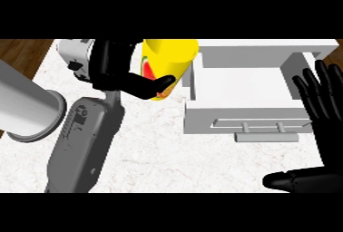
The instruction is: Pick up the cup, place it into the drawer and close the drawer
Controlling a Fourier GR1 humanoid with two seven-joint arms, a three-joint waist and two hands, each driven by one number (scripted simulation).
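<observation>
Cup (167, 63) tilted, top leaning right, mouth up, raised just left of open drawer (249, 113). Left hand (124, 74) curled round cup. Right hand (325, 113) spread flat, fingers up, at right edge beside drawer.

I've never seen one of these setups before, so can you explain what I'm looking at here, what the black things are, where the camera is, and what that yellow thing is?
The camera sits in the robot's head, looking steeply down at a pale marble counter. The grey forearm ends in a black left hand, whose fingers and thumb curl round a yellow cup with a red and green picture on it, held just left of the drawer. The white box is an open drawer with a bar handle at the front; nothing shows inside it. At the right edge, the right hand rests open, fingers up. The grey cylinder at far left I cannot identify.
</observation>
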